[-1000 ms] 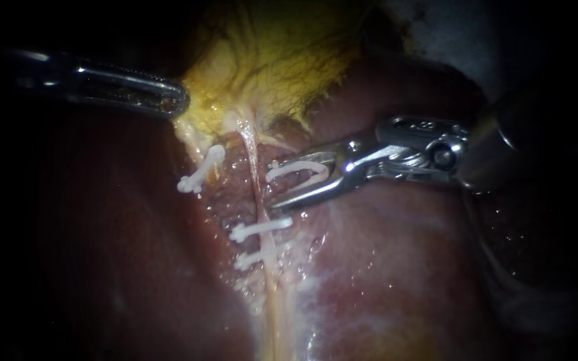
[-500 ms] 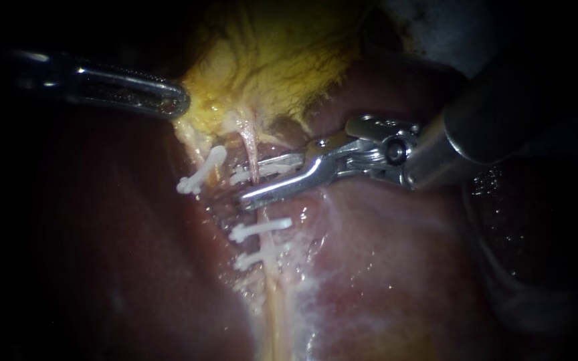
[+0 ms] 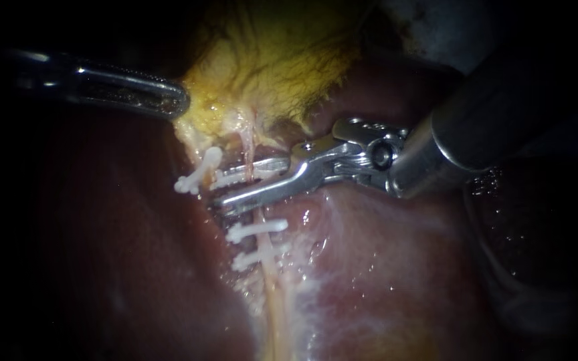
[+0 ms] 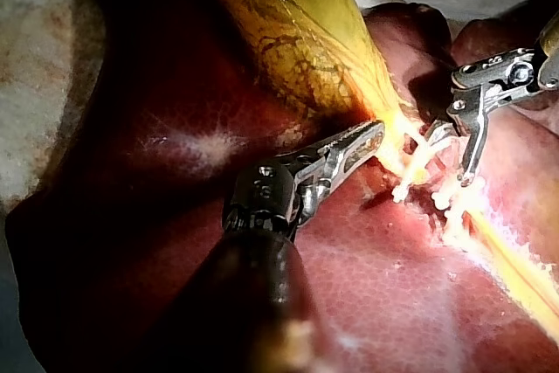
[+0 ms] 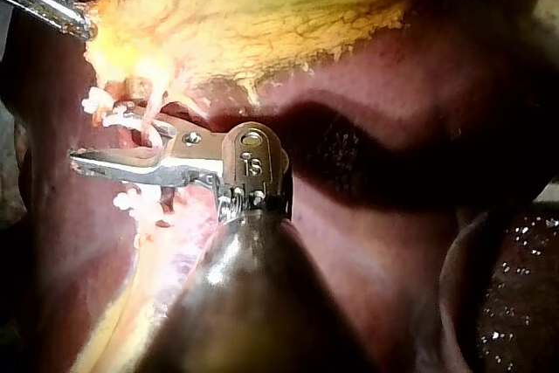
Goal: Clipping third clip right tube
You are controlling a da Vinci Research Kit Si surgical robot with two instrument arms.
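The right tube (image 3: 270,267) runs pale down the liver from the yellow gallbladder (image 3: 269,60). My right instrument (image 3: 225,190) comes in from the upper right. Its jaws stand open across the tube, above two white clips (image 3: 257,229) (image 3: 260,257) on that tube. A white clip (image 3: 252,172) lies along the upper jaw. My left instrument (image 3: 172,101) is shut on the gallbladder's lower edge. The left wrist view shows that grip (image 4: 371,134). In the right wrist view the open jaws (image 5: 96,137) straddle the tube.
Another white clip (image 3: 197,172) sits on the tissue strand left of the right tube, close to the jaw tips. Dark red liver (image 3: 382,267) surrounds the site. The right instrument's thick shaft (image 3: 490,113) fills the upper right.
My right instrument has advanced leftward: its open jaws, earlier right of the tube, now reach across it with the clip. The left instrument has held still.
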